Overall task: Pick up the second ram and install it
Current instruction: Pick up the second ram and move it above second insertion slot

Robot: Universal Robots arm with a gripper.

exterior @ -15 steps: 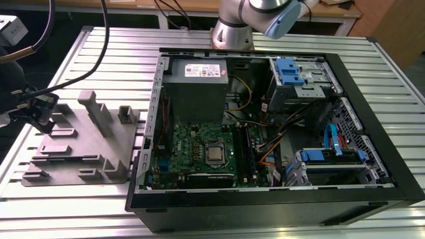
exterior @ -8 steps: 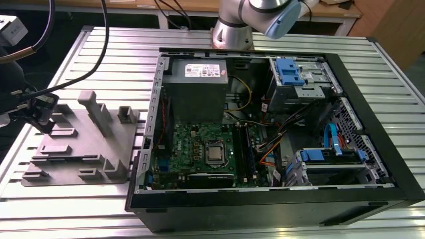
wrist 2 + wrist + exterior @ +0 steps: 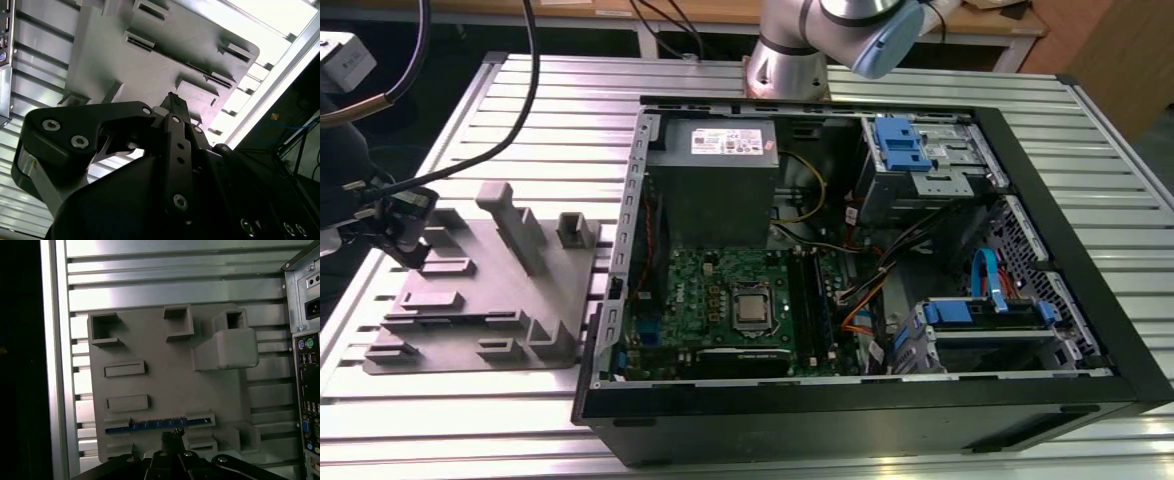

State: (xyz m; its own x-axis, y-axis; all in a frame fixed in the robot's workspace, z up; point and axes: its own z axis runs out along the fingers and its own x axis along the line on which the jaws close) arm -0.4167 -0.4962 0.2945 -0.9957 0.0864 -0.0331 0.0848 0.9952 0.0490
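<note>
The second ram (image 3: 150,425) is a thin, dark bluish stick lying on edge in a long slot of the grey fixture plate (image 3: 170,385). In the first wrist view my gripper (image 3: 172,433) has its fingertips just beside the stick's middle, drawn together to a point, with nothing between them. The second wrist view shows the black fingers (image 3: 172,107) meeting at the tip over the same plate (image 3: 150,65). In the exterior view my gripper (image 3: 403,240) hangs over the left part of the fixture plate (image 3: 467,300), away from the open computer case (image 3: 854,270).
The green motherboard (image 3: 720,300), with dark memory slots (image 3: 807,300) beside the processor socket, lies in the case. Upright grey blocks (image 3: 514,225) rise from the fixture. The case's rear wall with ports (image 3: 307,390) borders the fixture. Everything rests on a ribbed metal table (image 3: 480,420).
</note>
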